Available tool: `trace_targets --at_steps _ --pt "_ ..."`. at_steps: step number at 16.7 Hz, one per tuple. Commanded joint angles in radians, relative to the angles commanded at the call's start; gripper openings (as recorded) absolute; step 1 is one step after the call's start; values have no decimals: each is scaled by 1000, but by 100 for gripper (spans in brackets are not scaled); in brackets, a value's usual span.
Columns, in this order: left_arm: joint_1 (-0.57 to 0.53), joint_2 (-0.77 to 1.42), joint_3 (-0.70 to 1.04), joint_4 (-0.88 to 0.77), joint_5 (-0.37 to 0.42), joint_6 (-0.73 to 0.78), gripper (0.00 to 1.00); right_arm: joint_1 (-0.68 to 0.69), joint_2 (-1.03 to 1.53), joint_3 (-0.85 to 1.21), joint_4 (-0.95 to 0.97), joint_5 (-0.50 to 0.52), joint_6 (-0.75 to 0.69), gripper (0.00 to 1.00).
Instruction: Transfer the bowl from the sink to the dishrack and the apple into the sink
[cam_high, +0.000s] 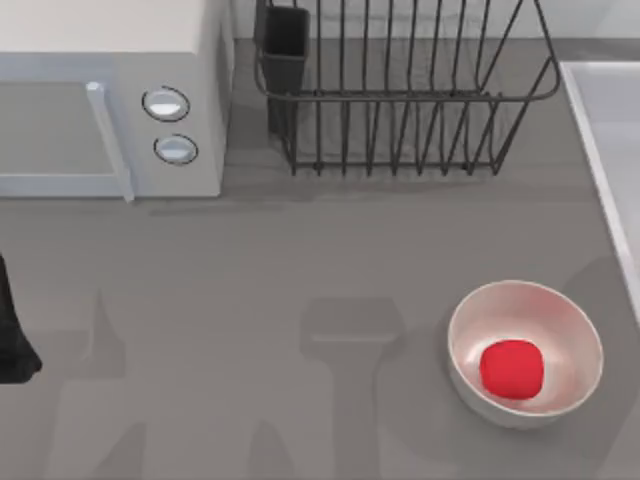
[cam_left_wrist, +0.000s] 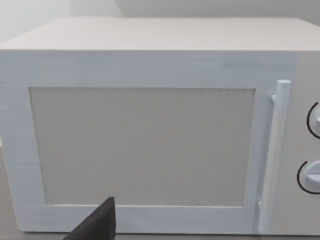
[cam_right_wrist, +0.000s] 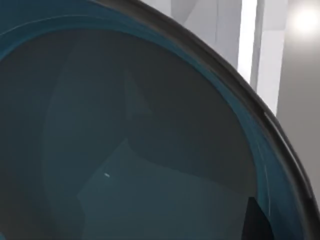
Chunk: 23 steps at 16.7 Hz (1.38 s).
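Right wrist view is close up on the inside of the teal bowl (cam_right_wrist: 125, 140), dark rim arcing across and pale sink (cam_right_wrist: 250, 40) wall behind it. So we judge the bowl is at the sink, far right, with our right arm over or in it. A dark sliver at the frame edge may be a finger; we can't tell whether that gripper is spread, closed or pinching the rim.

From above, the sink (cam_high: 610, 140) is just a pale strip at the right edge. The dishrack (cam_high: 400, 100) sits at the far side, centre-right, cutlery cup (cam_high: 285, 45) on its left corner, nothing between the bars. Bowl transfer is not done yet.

The apple (cam_high: 512, 368) lies inside the white bowl (cam_high: 470, 330), near right, well apart from the rack and fairly near the sink. It's cradled there, so it won't roll, but it needs a lift from above over the bowl wall.

Left arm (cam_high: 15, 340) is parked at the near left edge, in front of the microwave (cam_high: 110, 100). Its wrist camera faces the microwave (cam_left_wrist: 150, 125) door, one dark finger (cam_left_wrist: 97, 225) tip poking in; gripper state can't be told.

Likely order: bowl to rack first, freeing the sink, then apple into it. Risk: bowl rim catching the rack bars.
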<state>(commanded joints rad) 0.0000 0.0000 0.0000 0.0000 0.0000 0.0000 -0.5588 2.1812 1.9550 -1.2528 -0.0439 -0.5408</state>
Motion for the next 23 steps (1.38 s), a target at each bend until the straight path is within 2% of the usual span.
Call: trace_targets --at_steps 7,12,18,20,23 --pt "0 0 0 0 0 0 100 -181 -532 -258 -274 -20 -187 0" --pt "0 0 0 0 0 0 100 -235 -658 -326 -349 -29 -243 0" --pt "0 0 0 0 0 0 100 -220 -655 -320 -337 -22 -232 0" --pt "0 0 0 0 0 0 100 -168 -653 -306 -286 8 -195 0" --pt "0 0 0 0 0 0 100 -13 -638 -281 -143 93 -101 0"
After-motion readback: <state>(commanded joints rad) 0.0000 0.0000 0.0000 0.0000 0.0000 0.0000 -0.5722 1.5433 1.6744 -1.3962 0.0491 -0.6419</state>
